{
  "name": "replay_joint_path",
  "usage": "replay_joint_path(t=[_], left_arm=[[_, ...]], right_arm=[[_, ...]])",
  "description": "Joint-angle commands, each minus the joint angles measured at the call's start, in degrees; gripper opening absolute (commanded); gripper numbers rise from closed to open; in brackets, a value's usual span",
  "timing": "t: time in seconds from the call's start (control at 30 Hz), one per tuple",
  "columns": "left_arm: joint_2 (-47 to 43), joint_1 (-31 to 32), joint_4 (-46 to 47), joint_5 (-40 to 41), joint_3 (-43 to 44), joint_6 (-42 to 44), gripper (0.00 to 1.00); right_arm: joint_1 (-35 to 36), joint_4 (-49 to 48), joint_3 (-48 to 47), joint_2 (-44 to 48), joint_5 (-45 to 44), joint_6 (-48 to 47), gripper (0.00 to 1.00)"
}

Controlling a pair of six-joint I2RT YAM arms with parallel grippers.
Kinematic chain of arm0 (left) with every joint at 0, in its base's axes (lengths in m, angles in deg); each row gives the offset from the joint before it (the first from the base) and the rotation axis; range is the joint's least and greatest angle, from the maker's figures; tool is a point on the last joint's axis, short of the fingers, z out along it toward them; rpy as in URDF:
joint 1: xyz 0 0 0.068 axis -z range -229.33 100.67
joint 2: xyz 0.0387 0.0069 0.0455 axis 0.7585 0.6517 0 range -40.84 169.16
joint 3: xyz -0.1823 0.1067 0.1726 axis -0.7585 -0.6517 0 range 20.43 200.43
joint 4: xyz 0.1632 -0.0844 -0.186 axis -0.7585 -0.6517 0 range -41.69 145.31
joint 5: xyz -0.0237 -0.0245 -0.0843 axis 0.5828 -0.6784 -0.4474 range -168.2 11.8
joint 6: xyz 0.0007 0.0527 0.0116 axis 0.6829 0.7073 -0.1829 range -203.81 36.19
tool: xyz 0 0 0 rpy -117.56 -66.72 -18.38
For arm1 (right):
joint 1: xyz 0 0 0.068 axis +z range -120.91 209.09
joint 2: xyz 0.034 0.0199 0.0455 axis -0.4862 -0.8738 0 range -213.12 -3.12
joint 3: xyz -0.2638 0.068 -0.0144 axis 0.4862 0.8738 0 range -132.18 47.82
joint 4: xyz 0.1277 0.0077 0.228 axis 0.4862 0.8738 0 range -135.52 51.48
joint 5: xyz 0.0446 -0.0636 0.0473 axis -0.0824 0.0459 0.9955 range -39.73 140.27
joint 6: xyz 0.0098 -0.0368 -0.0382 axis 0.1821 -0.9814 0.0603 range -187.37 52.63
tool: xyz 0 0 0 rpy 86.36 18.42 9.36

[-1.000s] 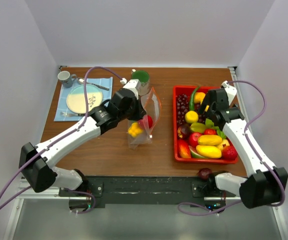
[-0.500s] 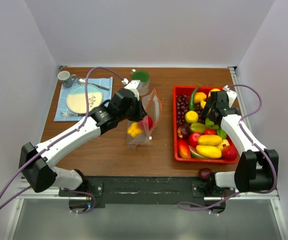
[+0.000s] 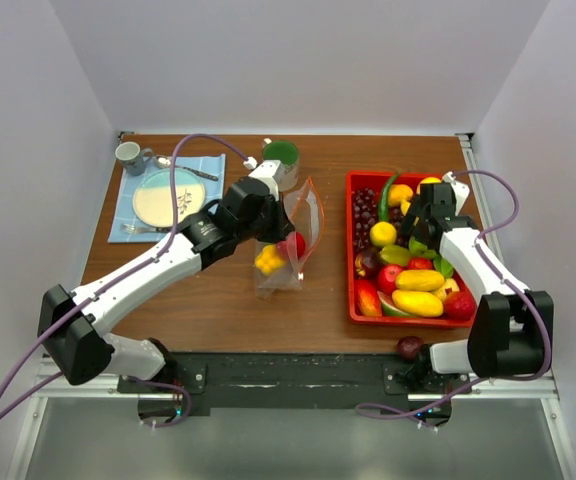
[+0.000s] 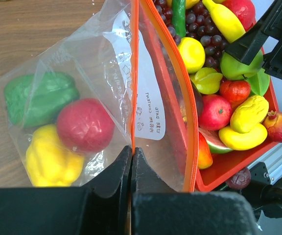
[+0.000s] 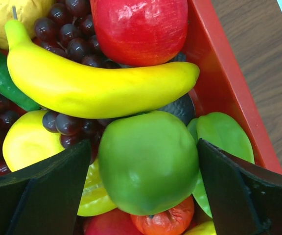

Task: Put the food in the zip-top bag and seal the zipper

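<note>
My left gripper (image 4: 131, 152) is shut on one orange-red zipper (image 4: 134, 73) lip of the zip-top bag (image 3: 293, 235) and holds the mouth open toward the tray. The bag holds a green pepper (image 4: 38, 98), a red fruit (image 4: 84, 125) and a yellow pepper (image 4: 50, 159). My right gripper (image 5: 146, 176) is open, low in the red tray (image 3: 351, 300), with a finger on each side of a green apple (image 5: 148, 161). A banana (image 5: 97, 85), grapes (image 5: 77, 46), a red apple (image 5: 138, 27) and other food surround it.
A plate (image 3: 160, 196) on a blue mat, a mug (image 3: 128, 153) and a green cup (image 3: 281, 155) stand at the back left. A dark purple fruit (image 3: 408, 346) lies at the table's near edge, in front of the tray.
My right arm has swung its elbow in and the open gripper has shifted slightly over the tray's far end. The left arm and the bag have not moved.
</note>
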State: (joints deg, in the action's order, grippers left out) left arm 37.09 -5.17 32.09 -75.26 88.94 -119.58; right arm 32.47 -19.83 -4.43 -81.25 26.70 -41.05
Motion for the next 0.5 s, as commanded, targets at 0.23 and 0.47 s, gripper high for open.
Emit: replay_joint_path(t=[0.23, 0.47], left_arm=[[0.46, -0.04, 2.48, -0.92, 0.83, 0.17, 0.0], [1.79, -0.04, 3.71, -2.15, 1.63, -0.53, 0.0]], right_arm=[[-0.12, 4.79, -0.75, 6.22, 2.21, 0.66, 0.56], [0.23, 8.93, -4.43, 11.76, 7.13, -0.13, 0.39]])
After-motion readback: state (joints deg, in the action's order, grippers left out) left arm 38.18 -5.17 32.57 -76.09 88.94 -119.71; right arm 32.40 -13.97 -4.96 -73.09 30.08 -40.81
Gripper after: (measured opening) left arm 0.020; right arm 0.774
